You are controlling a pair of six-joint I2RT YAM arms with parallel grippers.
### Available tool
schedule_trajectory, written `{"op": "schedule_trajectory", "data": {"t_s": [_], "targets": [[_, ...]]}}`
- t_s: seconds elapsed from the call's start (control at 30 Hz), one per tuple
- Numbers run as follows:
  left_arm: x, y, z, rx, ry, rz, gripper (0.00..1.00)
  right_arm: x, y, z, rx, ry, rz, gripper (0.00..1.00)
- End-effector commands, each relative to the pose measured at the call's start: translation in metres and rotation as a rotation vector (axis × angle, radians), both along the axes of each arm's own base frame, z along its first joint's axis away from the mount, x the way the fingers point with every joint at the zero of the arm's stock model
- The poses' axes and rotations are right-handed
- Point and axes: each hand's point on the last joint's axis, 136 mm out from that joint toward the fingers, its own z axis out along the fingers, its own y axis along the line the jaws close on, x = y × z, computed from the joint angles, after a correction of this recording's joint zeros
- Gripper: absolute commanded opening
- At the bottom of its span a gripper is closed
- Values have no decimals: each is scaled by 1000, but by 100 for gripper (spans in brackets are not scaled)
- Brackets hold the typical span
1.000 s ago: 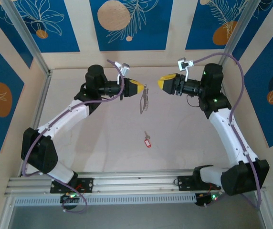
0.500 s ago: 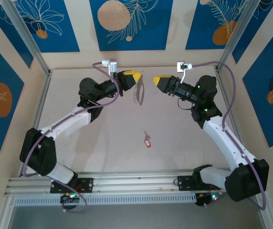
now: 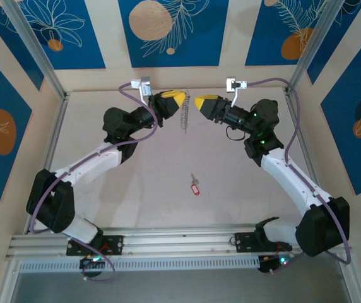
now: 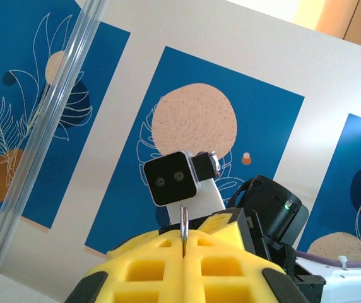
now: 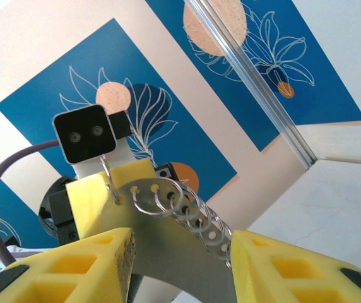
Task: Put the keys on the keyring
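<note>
While the left jaws clench the keyring (image 3: 183, 118), the released right jaws should straddle its hanging end squarely before closing.

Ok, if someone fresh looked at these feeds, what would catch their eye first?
Two yellow-fingered grippers facing each other at the back: the left gripper, shut on the dangling keyring, and the right gripper, open close beside it. Then the keys with their red tag, lying on the table nearer the bases.
</note>
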Motion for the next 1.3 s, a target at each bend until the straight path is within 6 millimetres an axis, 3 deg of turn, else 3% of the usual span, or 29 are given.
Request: {"op": "schedule_trajectory", "data": {"t_s": [0.0, 0.3, 0.63, 0.73, 1.07, 1.23, 1.27], "targets": [[-11, 3, 15, -49, -47, -13, 0, -6, 0, 32, 53, -89, -3, 45], [-12, -1, 12, -41, -36, -28, 0, -13, 7, 45, 68, -128, 26, 44], [-13, -8, 10, -28, -31, -50, 0, -14, 17, 46, 68, -134, 66, 38], [-12, -9, 10, -27, -28, -54, 0, -16, 20, 45, 63, -137, 83, 33], [-12, -11, 10, -24, -29, -54, 0, -18, 21, 33, 34, -120, 97, 0], [-14, -12, 10, 8, -37, -59, 0, -13, 11, 28, -12, -116, 83, 0], [-15, -12, 9, 23, -41, -56, 4, -11, 7, 28, -31, -116, 80, 0]]}}
